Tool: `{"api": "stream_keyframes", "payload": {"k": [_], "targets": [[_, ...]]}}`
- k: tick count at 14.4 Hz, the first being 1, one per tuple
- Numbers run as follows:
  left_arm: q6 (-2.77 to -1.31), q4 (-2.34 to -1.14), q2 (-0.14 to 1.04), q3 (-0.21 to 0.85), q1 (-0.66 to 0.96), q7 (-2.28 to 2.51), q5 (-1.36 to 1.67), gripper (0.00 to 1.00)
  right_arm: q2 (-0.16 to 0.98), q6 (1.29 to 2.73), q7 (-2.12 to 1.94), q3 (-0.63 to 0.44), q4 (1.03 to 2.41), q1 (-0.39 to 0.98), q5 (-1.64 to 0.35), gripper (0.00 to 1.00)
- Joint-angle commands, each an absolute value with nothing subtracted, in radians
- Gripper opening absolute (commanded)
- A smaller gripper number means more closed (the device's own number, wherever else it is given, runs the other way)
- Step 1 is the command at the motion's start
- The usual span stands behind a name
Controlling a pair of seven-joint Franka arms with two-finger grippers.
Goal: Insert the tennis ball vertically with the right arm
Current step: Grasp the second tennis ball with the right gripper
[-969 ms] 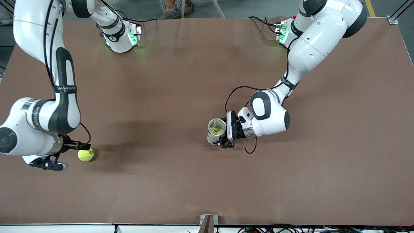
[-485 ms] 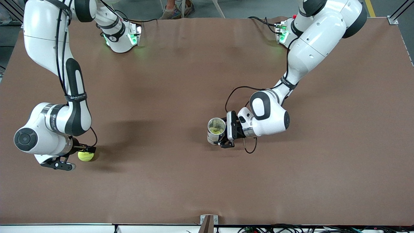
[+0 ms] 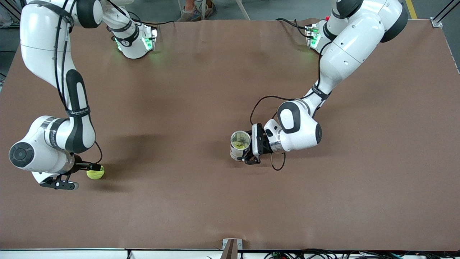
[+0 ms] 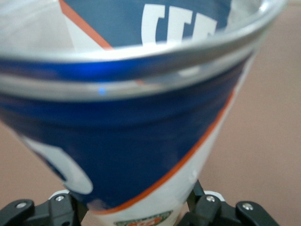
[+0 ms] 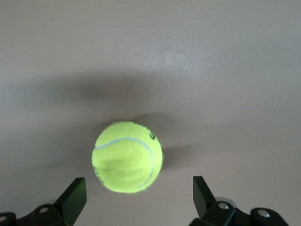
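A yellow-green tennis ball [image 3: 95, 174] [image 5: 128, 156] lies on the brown table near the right arm's end. My right gripper [image 3: 88, 170] [image 5: 138, 197] is low beside it and open, its fingers [image 5: 75, 195] wider than the ball and just short of it, touching nothing. Mid-table, a clear can [image 3: 240, 145] with a blue, white and orange label [image 4: 141, 117] stands with its mouth up. Something yellow-green shows inside it. My left gripper [image 3: 248, 151] [image 4: 134, 214] is shut on the can's side.
The brown table cover [image 3: 201, 90] stretches bare between the ball and the can. A small metal bracket [image 3: 231, 244] sits at the table edge nearest the front camera. Both arm bases stand at the edge farthest from it.
My right arm shifted about over the ball, and its open gripper has come down closer to it. The ball, the can and the left arm have stayed put.
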State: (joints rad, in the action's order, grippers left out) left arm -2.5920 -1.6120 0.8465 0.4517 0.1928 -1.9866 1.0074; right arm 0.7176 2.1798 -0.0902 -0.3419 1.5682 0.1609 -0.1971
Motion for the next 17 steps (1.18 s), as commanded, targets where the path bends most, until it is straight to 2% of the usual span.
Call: {"api": "stream_keyframes", "payload": {"k": [1,7,9,17], "targets": [[-2.606,-1.623,0.842,0.446,0.198,-1.996,1.022,0.81,0.712,2.203,-0.098,-0.281,1.571,0.109,-0.179,1.0],[-2.605,-1.621,0.841,0.446,0.198,-1.993,1.02,0.87,0.713,2.204,-0.097,-0.273,1.571,0.109,-0.181,1.0],[-2.605,-1.62,0.839,0.446,0.204,-1.961,1.019,0.89,0.722,2.209,-0.098,-0.273,1.569,0.11,-0.179,0.97],[-2.605,-1.62,0.839,0.446,0.198,-1.97,1.015,0.87,0.753,2.226,-0.095,-0.273,1.549,0.109,-0.181,0.95]]}}
